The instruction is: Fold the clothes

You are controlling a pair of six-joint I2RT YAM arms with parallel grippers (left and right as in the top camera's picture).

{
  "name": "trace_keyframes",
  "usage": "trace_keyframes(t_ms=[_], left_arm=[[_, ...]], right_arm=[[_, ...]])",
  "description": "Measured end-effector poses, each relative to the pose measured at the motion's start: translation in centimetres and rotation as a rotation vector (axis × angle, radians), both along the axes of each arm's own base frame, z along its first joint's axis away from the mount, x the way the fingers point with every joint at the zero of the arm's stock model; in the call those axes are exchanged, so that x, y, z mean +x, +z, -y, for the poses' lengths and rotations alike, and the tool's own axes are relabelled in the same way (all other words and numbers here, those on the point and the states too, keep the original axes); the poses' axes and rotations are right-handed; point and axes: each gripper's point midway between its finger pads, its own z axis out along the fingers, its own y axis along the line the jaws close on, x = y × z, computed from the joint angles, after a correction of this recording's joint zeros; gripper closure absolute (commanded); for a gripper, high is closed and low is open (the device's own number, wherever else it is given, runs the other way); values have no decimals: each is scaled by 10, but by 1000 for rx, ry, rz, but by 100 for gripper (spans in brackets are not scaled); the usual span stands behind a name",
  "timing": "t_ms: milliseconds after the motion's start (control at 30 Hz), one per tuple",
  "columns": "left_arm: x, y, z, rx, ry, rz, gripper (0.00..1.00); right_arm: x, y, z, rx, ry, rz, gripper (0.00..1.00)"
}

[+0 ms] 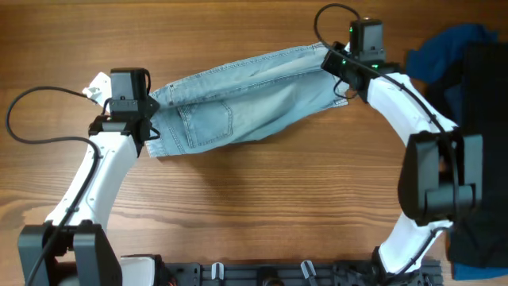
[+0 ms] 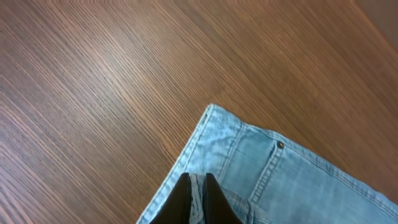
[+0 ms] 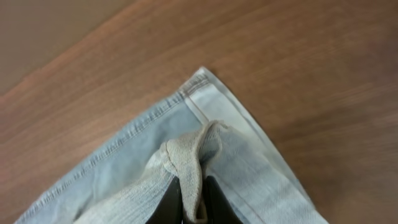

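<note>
**Denim shorts (image 1: 246,103), light faded blue, clamped at both ends**

The knee-length shorts stretched across the upper middle of the brown wood-grain bench (image 1: 254,214), running from the left hand (image 1: 145,129) up at a slight slant to the right hand (image 1: 333,65). A stitched back pocket faced up near the left end.

The left hand's 2 black fingers (image 2: 181,200) were pressed together on a bunched fold at the waistband end. In the left wrist view, a corner of the denim (image 2: 298,180) with a small metal rivet spread out beyond them.

The right hand (image 3: 193,196) was likewise closed, pinching a raised ridge of cloth at the hem end. The stitched hem corner (image 3: 205,93) fanned out past the grip.

Whether the shorts rested on the bench or hung just above it could not be told.

At the far right edge, a royal-blue garment (image 1: 444,52) lay heaped against a black garment (image 1: 486,119), apart from the shorts.
</note>
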Motion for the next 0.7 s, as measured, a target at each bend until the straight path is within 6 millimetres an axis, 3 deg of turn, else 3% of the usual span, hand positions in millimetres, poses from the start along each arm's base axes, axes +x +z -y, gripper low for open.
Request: trace_keyframes(t_ms=[233, 433, 467, 533, 567, 600, 633, 667, 700], left_arm=[[5, 0, -9, 45, 35, 18, 95], [13, 7, -13, 64, 51, 61, 93], [15, 8, -13, 66, 53, 70, 93], [20, 5, -14, 69, 56, 78, 90], [22, 1, -14, 72, 58, 74, 85], [24, -4, -15, 76, 60, 70, 72], [25, -6, -15, 77, 62, 69, 44], [28, -15, -17, 84, 64, 60, 35], [32, -18, -18, 86, 69, 67, 33]], right_arm=[[8, -27, -25, 1, 45, 4, 95], [7, -35, -26, -3, 48, -10, 91], [7, -35, -26, -3, 48, -10, 90], [8, -34, -27, -4, 50, -4, 79], [9, -33, -27, -6, 54, 1, 74], [10, -31, -27, -7, 56, 10, 61], [13, -29, -27, -4, 55, 26, 41], [15, -26, -28, -2, 55, 41, 36], [18, -24, -28, 1, 55, 55, 31]])
